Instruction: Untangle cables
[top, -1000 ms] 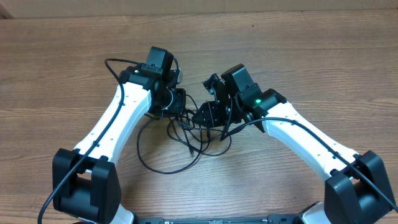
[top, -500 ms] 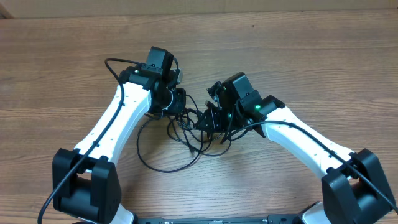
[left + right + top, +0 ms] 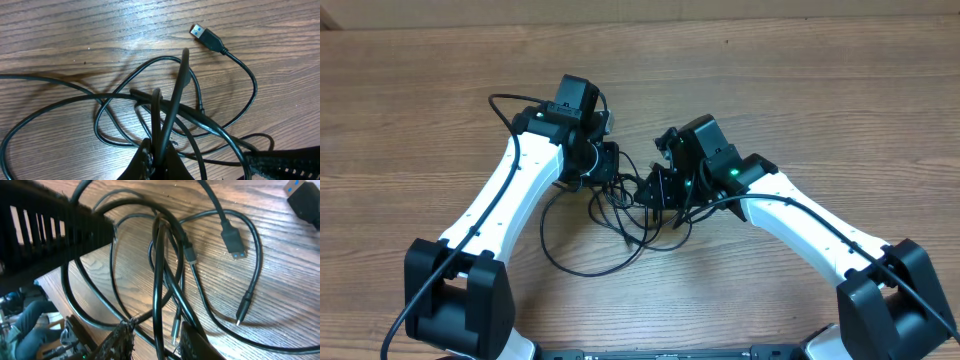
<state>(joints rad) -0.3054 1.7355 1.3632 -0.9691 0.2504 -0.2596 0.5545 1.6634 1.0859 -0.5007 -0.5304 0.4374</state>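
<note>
The cables [image 3: 620, 215] are thin black cords tangled on the wooden table between my two arms, with a wide loop [image 3: 582, 268] toward the front. My left gripper [image 3: 610, 172] is shut on two strands, which rise from its jaws [image 3: 161, 145] in the left wrist view. A blue-tipped USB plug [image 3: 206, 35] lies beyond them. My right gripper [image 3: 650, 190] stands open over the tangle, with one strand [image 3: 159, 280] running between its fingers [image 3: 156, 330] and touching neither. A USB plug [image 3: 234, 242] and a small pin plug [image 3: 244, 311] lie to the right of that strand.
A thicker black wire [image 3: 500, 105] runs along my left arm, and another follows my right arm [image 3: 820, 215]. The left gripper's black body [image 3: 50, 230] fills the upper left of the right wrist view. Both arm bases [image 3: 455, 300] stand at the table's front edge.
My right gripper has moved left and down into the tangle, then slowed. The left gripper has kept its hold and not moved.
</note>
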